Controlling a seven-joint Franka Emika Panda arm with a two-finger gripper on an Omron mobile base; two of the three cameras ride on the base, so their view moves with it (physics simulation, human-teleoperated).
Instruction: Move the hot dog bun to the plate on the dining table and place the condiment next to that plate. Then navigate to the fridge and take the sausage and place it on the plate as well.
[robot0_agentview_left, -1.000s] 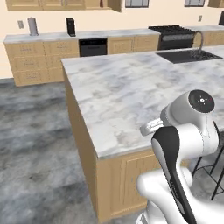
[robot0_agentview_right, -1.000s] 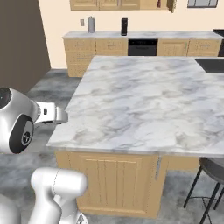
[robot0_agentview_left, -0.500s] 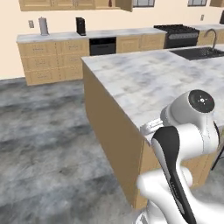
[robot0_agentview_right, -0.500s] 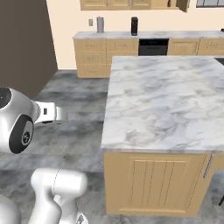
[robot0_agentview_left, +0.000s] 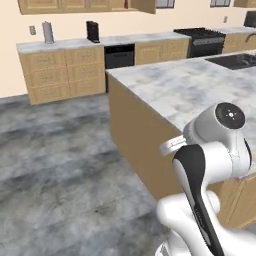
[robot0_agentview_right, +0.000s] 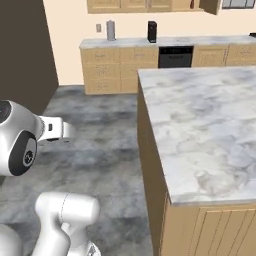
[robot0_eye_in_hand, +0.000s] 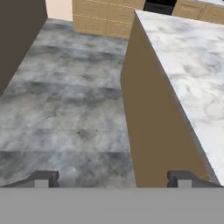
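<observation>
- Gripper (robot0_eye_in_hand: 113, 178) spread wide, nothing between the 2 fingertips (robot0_eye_in_hand: 43, 177), hanging over grey floor (robot0_eye_in_hand: 65, 109).
- Dining table (robot0_agentview_right: 200, 125) at 3 o'clock of the arm in the right base view – bare marble top, wooden side panels.
- Dark sink (robot0_agentview_left: 235, 60) inset at the table's far end, 1 o'clock in the left base view.
- Back counter (robot0_agentview_right: 165, 42) at 12 o'clock – carrying a black coffee machine (robot0_agentview_right: 152, 31).

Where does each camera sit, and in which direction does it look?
Left base view: behind the arm, on its left, facing the dining table; white arm at lower right.
Right base view: behind, on its right, facing the same table; arm at lower left.
Hand view: along the open gripper, down at floor beside the table.
All share the table; both base views share the far counter.
</observation>
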